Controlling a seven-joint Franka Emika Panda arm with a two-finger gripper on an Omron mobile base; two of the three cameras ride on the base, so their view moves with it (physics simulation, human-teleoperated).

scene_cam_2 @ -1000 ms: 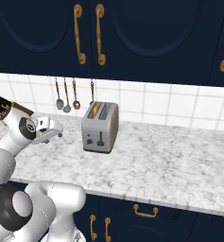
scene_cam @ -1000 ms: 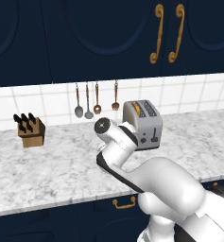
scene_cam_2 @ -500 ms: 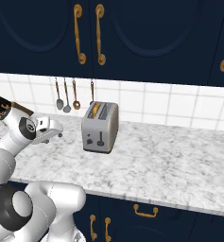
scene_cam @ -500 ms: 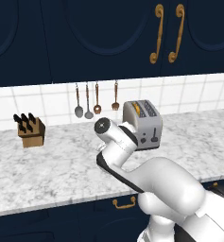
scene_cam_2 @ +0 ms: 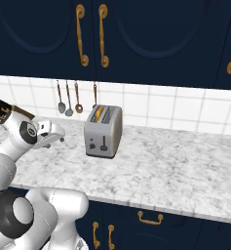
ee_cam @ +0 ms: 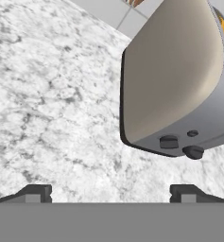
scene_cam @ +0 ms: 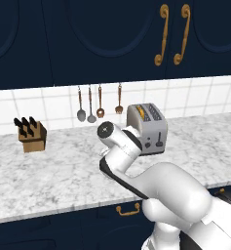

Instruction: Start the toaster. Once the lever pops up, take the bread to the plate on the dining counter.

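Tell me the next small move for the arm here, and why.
Probably hold the open end effector still beside the boxy silver-grey toaster and wait for the small dark slider lever, already down, to pop up. It hangs apart from the toaster, and a golden-crusted bread slice sits in a slot.

Toaster (scene_cam_2: 103,131) on counter (scene_cam_2: 175,171), near tiled back wall; bread (scene_cam_2: 98,115) in toaster slot; lever (scene_cam_2: 103,147) and dial (scene_cam_2: 91,145) on end face toward counter front edge; utensils (scene_cam_2: 69,97) on wall behind, left of toaster; knife block (scene_cam: 31,135) on counter, well left; claw (scene_cam_2: 57,138) left of toaster, apart from it; cabinets (scene_cam: 112,39) above.
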